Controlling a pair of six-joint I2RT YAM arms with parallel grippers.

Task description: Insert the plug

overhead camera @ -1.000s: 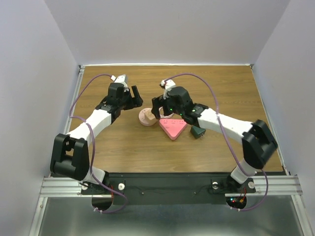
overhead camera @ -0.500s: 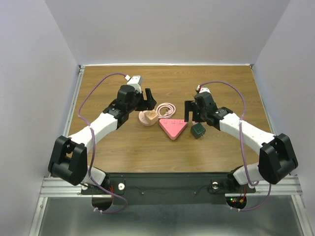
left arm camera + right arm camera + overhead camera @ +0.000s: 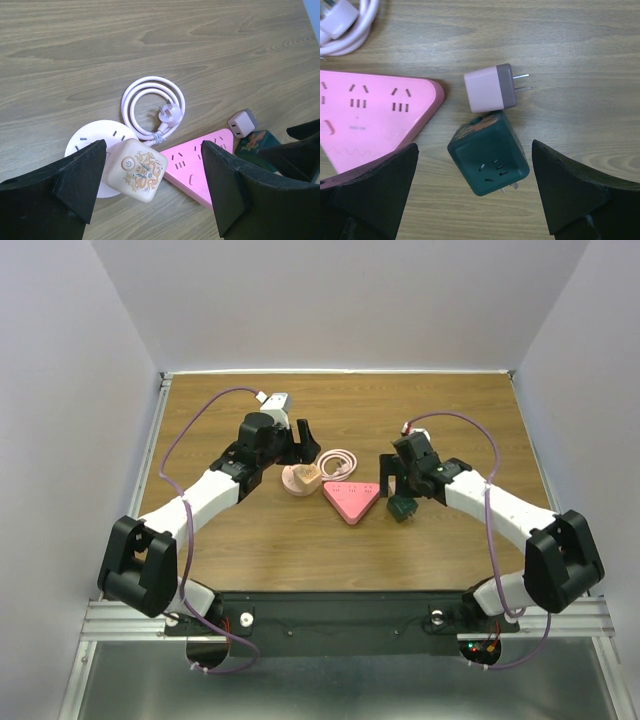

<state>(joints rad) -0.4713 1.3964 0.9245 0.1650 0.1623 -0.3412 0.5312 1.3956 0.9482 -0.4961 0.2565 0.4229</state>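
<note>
The left end effector is spread wide and holds nothing. In its wrist view the two dark fingers frame a cream cube adapter, which sits on a round white socket base at the lower left. A coiled pink cable lies above them in mid-frame, its own three-pin end resting inside the coil.

The right end effector is also wide and empty, and frames a dark green cube adapter, with the small pink plug just beyond it. That plug lies on its side on the wooden surface, with its two prongs pointing to the right of the frame and not in any socket. It sits just right of a corner of the pink triangular power strip. Directly below it is the dark green cube adapter, so close that I cannot tell whether they touch.
</note>
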